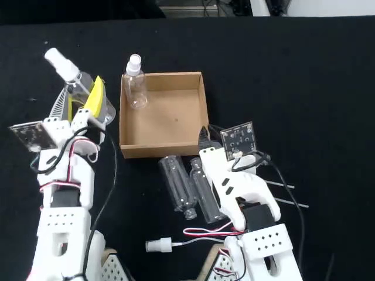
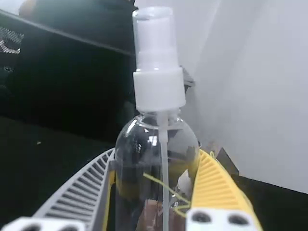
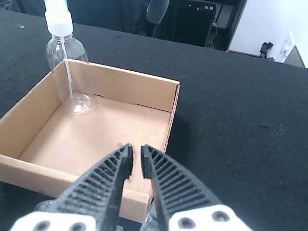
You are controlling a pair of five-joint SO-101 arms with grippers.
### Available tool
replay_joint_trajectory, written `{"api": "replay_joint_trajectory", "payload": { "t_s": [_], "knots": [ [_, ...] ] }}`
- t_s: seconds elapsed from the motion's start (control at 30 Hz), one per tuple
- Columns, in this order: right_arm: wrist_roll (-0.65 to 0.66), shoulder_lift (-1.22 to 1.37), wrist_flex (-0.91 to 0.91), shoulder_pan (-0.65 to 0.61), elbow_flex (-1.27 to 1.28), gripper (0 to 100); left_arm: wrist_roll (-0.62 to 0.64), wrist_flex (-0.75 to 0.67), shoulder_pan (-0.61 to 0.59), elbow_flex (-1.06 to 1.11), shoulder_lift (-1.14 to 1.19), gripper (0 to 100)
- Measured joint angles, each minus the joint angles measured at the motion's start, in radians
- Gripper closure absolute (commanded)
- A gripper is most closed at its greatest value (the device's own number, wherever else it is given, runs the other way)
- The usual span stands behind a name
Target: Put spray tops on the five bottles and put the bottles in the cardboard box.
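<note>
Black cloth covers the table [image 1: 293, 70]. One capped bottle [image 1: 135, 85] stands in a corner of the cardboard box [image 1: 176, 120]. The left pincer [image 1: 85, 99] is closed around a second bottle [image 1: 82, 86] (its white spray top is on too) and holds it tilted, off to one side of the box. One bare bottle [image 1: 177, 182] and another bare bottle [image 1: 203, 190] lie side by side on the table, near the box. A loose spray top [image 1: 159, 244] lies close to them. The right pincer [image 3: 136, 156] hovers over the box's wall, almost closed with a thin gap, holding nothing.
</note>
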Motion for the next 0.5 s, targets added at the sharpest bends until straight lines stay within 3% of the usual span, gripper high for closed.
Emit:
{"api": "replay_joint_trajectory", "payload": {
  "t_s": [0.23,0.5],
  "knots": [
    [0.0,0.0,0.0,0.0,0.0,98.3,0.0,-0.302,0.068,0.077,0.163,97],
    [0.0,-0.008,0.0,0.0,0.0,98.3,0.0,-0.453,0.144,0.087,0.341,97]
  ]
}}
